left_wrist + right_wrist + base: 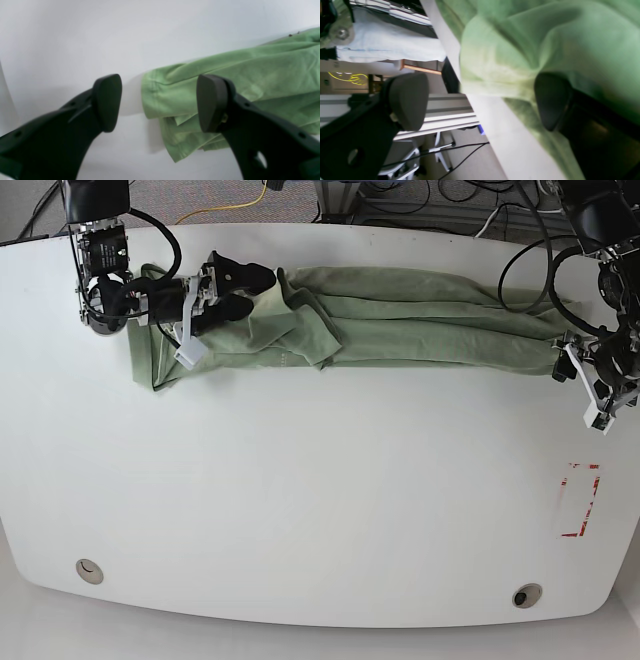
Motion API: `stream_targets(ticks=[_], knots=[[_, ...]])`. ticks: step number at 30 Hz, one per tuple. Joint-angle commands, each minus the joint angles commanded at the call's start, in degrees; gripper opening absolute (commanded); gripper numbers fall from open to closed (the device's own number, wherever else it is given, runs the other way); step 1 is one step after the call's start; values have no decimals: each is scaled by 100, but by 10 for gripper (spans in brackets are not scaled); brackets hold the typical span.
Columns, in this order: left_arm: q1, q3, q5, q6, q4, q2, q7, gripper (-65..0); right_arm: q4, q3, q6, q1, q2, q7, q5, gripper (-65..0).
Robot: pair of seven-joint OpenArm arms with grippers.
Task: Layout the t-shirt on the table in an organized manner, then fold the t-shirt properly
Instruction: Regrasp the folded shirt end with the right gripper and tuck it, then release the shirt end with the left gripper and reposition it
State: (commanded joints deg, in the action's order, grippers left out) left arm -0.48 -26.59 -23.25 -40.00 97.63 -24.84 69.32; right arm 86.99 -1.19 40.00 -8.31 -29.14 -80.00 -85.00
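In the left wrist view, the left gripper (158,102) is seen spread apart and empty over the hem end of the t-shirt (225,82). In the right wrist view, the right gripper (480,101) is also parted; one pad seems buried in blurred cloth. In the base view, the shirt is stretched as a bunched band along the far side of the table (300,510); uneven pulling could be expected to twist it further.

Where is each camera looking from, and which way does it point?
Left wrist: sits on the left arm, looks down past its open left hand at the t-shirt end on the table.
Right wrist: sits on the right arm, looks sideways past its open right hand at bunched shirt cloth and the room beyond.
Base: high above, looks down at the whole table, shirt and both arms.
All three views share the green t-shirt.
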Motion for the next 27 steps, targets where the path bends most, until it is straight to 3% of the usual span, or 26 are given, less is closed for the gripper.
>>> stream_targets(ticks=[10,13,20,27], knots=[[475,158,-9,0,1152,404,0,-211,0,-422,0,26,26,0,0,0],[589,264,-18,0,1327,484,0,-211,-9,-624,0,26,35,0,0,-29],[1020,308,-18,0,1547,897,0,-211,-9,-1231,0,105,176,0,0,-217],[1090,132,-26,0,1556,1178,0,-211,193,-1363,0,149,598,0,416,-471]])
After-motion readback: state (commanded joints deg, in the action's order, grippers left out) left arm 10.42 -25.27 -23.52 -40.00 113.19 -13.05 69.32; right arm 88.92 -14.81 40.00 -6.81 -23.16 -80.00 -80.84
